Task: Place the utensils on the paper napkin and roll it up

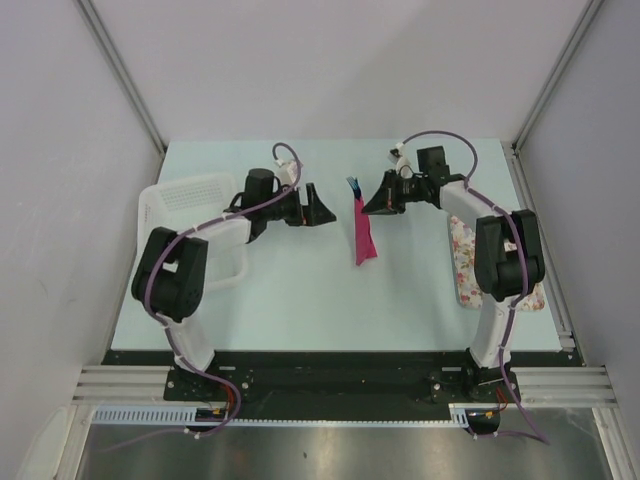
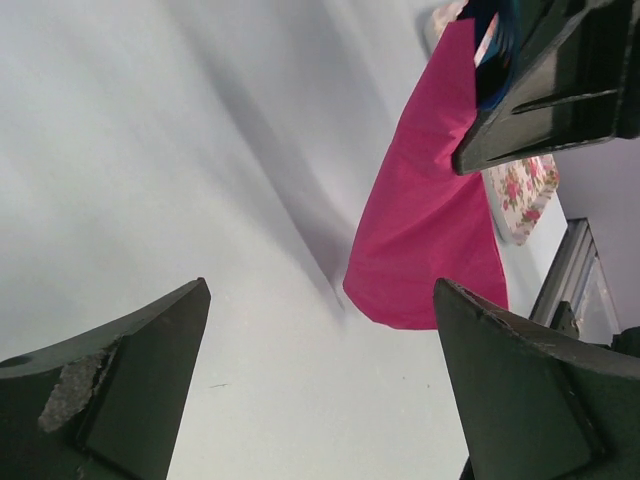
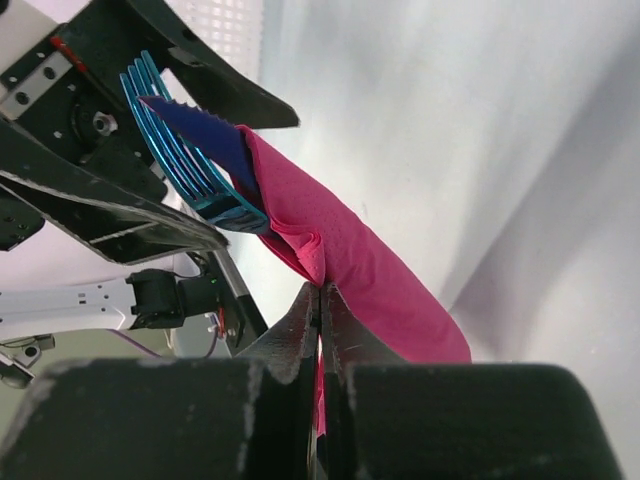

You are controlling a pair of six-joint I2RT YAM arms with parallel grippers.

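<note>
Here we are, middle of the pale worktop (image 1: pixel 300 290): the pink napkin (image 1: pixel 365 232) is wrapped into a narrow roll, running from the far side towards the near edge. The blue cutlery (image 1: pixel 352 184) pokes out of its far end, and from the right wrist you can see fork tines and a serrated knife tip. The right tool (image 3: pixel 320 290) has its fingers pressed together, pinching a fold of the napkin near that far end, with a sliver of pink showing between them. I can't tell if the roll's near end touches the worktop. The left tool (image 1: pixel 322 212) sits just to the left of the roll, fingers spread wide with nothing in them. A white basket (image 1: pixel 185 195) is far left under that arm, and a floral tray (image 1: pixel 462 255) sits at the right.
</note>
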